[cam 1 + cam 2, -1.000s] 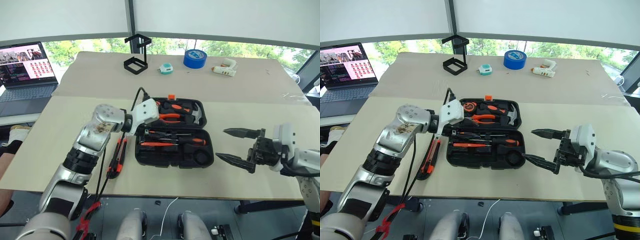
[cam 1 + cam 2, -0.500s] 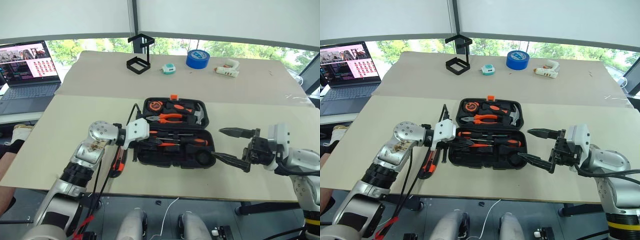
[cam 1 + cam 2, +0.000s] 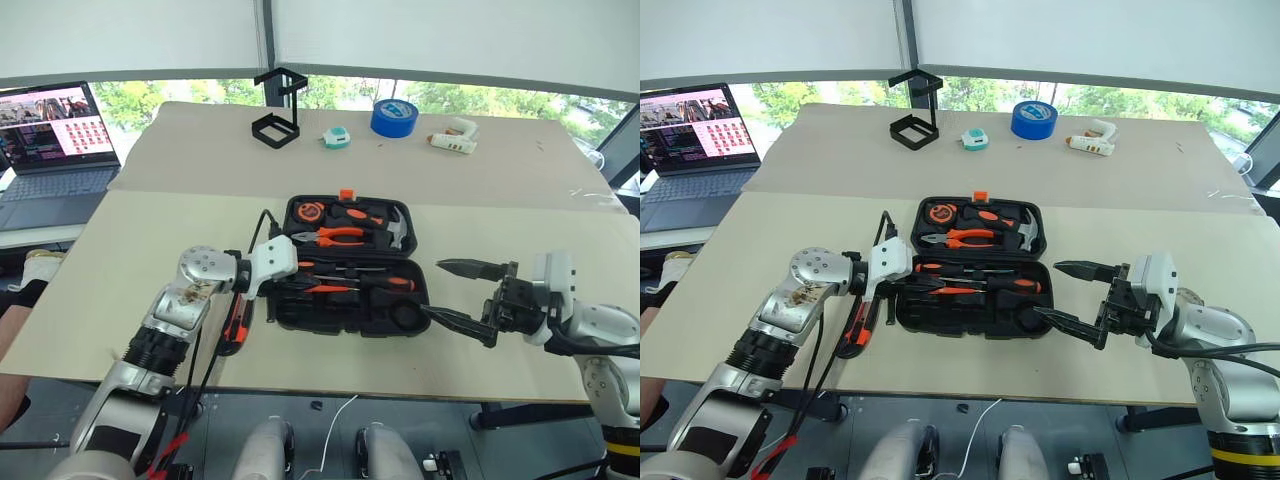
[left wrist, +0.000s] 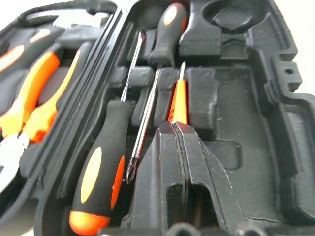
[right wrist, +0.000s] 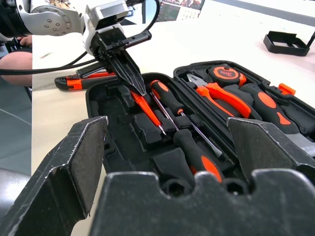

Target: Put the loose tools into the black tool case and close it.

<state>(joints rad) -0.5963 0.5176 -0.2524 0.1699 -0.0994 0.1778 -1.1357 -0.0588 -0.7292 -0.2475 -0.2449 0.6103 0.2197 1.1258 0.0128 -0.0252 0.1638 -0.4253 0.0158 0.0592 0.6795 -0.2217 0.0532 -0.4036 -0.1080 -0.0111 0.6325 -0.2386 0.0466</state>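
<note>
- Black tool case [image 3: 350, 268] lies open in the middle of the table [image 3: 130, 240] in the head views, orange latch at its far edge, pliers and a hammer in the far half. The utility knife [image 3: 236, 325] lies on the table just beside the case's left edge.
- Left wrist view: the left end effector [image 4: 176, 129] has its two black fingers pressed together, their tips on the small all-orange screwdriver [image 4: 178, 101], which lies in a moulded slot. Two long screwdrivers [image 4: 101, 172] lie alongside, handles at opposite ends.
- Right wrist view: the right end effector [image 5: 167, 142] is spread wide and holds nothing, facing the open case from its right side. Across the case, the left end effector's closed tips meet the handle end of the orange screwdriver.
</note>
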